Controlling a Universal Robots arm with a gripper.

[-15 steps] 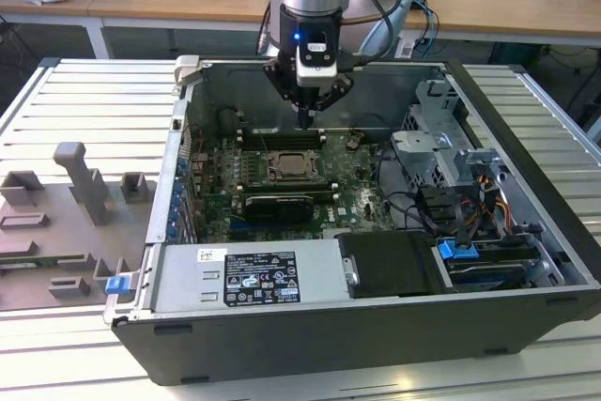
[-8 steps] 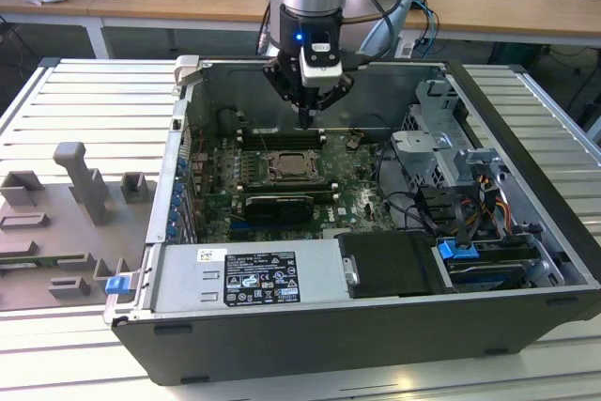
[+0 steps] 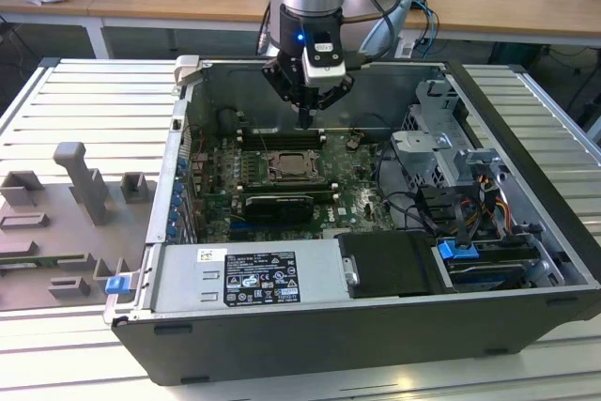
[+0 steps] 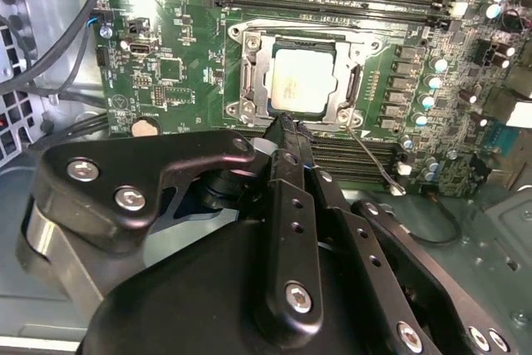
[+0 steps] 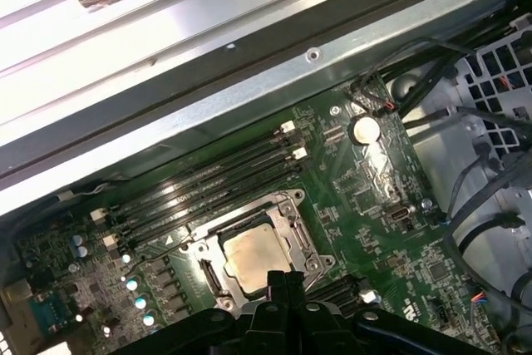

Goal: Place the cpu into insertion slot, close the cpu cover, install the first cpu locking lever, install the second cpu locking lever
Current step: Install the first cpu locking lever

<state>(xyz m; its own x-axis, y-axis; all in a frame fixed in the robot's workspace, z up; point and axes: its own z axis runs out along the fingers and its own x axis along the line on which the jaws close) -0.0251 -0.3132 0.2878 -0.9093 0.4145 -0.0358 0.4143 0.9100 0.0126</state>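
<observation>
Closed on nothing at the gripper (image 4: 287, 125), with both fingertips (image 4: 280, 135) pressed flat together into 1 narrow black point. Hanging inside the open computer case (image 3: 310, 349), in the exterior view low over the memory slots (image 3: 268, 138) on the far side of the socket; impossible to tell whether touching anything. Just past that point in the second wrist view, the cpu (image 4: 303, 85), pale silver-grey face up, seated flat in the insertion slot (image 4: 239, 37). Around the chip, the cpu cover (image 4: 256, 81), lying down flat, with the metal face showing through its square cut-out. From 1 corner of the socket, a thin silvery rod (image 4: 374, 158) slanting away across the nearer bank of memory slots. All around, the green board (image 4: 183, 31), with a round coin battery (image 4: 147, 127) well apart from the socket. Farther out in the exterior view, a long black graphics card (image 3: 277, 206) just beside the socket on the near side, then a labelled power supply (image 3: 249, 274) along the front wall of the case. Outside the case, towards the exterior view's left, several grey fixtures (image 3: 84, 185) standing on a slatted table (image 3: 56, 91).
</observation>
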